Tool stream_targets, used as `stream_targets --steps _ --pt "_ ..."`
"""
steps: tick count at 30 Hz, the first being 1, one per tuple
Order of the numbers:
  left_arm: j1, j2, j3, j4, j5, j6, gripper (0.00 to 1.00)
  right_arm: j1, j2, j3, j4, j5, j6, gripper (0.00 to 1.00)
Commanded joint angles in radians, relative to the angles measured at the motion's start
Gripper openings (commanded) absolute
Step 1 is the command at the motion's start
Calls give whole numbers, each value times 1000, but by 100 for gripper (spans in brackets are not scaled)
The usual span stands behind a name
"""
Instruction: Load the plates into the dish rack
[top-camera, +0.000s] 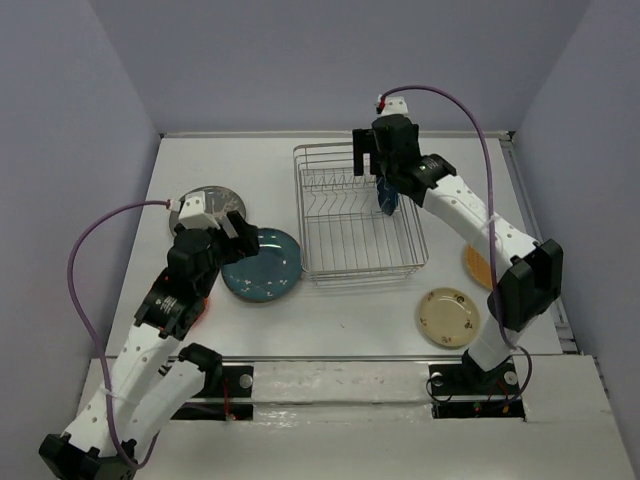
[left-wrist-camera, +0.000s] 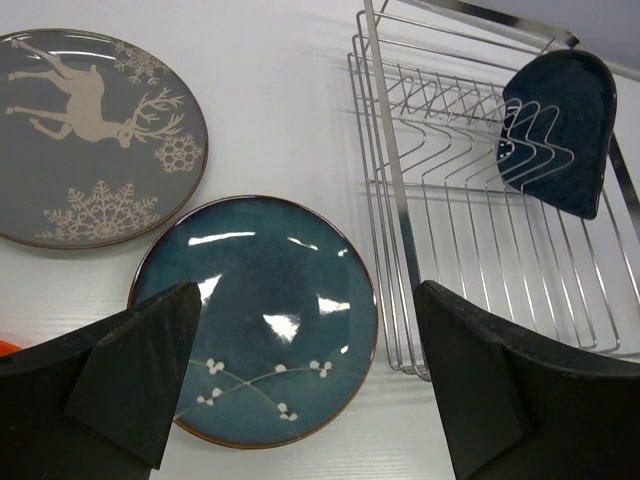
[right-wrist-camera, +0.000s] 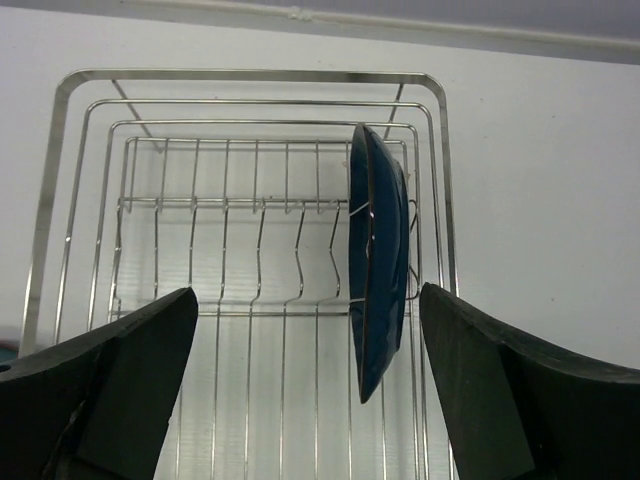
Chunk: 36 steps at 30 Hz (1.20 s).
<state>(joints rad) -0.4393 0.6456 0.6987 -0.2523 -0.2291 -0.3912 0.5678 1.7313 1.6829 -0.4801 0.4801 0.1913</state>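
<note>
Grey reindeer plate (left-wrist-camera: 95, 135): flat on the worktop (top-camera: 350, 310), far left.
Left hand (left-wrist-camera: 305, 335): fingers wide apart over the teal plate (left-wrist-camera: 255, 320), holding nothing.
Dish rack (top-camera: 300, 215): centre; dark-blue leaf plate (right-wrist-camera: 375, 270) on edge between prongs, right end.
Right hand (right-wrist-camera: 305, 340): fingers apart, drawn back from that plate, not touching.
Risk: a crooked move could clip its rim and tip it.

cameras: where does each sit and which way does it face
Top external: above and behind the bases, looking down on the table; left arm and right arm show.
Left wrist: on that arm, looking down past the open left hand at the teal plate.
Right wrist: above the dish rack, looking down past the open right hand at the upright dark-blue plate.
Shared: all three show that rack and plate.
</note>
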Motion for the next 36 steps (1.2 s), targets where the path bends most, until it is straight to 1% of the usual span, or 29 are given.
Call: stream_targets --steps 1,2,4,5,11,12,14,16,21,23,26,29,32,36 --pt "100 58 81 35 74 -55 99 -9 -111 -48 -2 -113 26 98" --pt "123 66 85 36 115 -58 99 -19 -125 -67 0 -141 28 98" --pt "169 77 87 38 143 -70 99 -19 -150 -90 0 -161 34 99" --pt "209 81 87 36 160 -74 99 -19 -177 -112 0 -181 40 99" --pt "339 95 62 12 223 -89 99 -19 -272 -186 11 -286 66 99" --pt "393 97 58 8 273 -86 99 -19 -283 -193 14 -297 72 99" --pt "460 100 32 8 341 -78 99 -19 -323 -224 20 -323 80 99" --pt "552 106 4 10 373 -81 99 -19 -357 -268 32 -334 83 99" --pt "651 97 -59 30 393 -132 99 -19 -466 -388 90 -379 105 99" --pt "697 94 -76 18 335 -150 99 -19 -513 -448 130 -418 135 98" --pt "753 92 -99 27 318 -192 99 -19 -552 -514 178 -471 157 98" --pt "787 106 -128 63 321 -257 99 -19 -573 -567 209 -471 166 98" --pt "789 137 -151 97 330 -329 99 -19 -591 -600 233 -512 169 97" --pt "789 172 -177 137 311 -371 99 -19 -621 -640 256 -543 175 97"
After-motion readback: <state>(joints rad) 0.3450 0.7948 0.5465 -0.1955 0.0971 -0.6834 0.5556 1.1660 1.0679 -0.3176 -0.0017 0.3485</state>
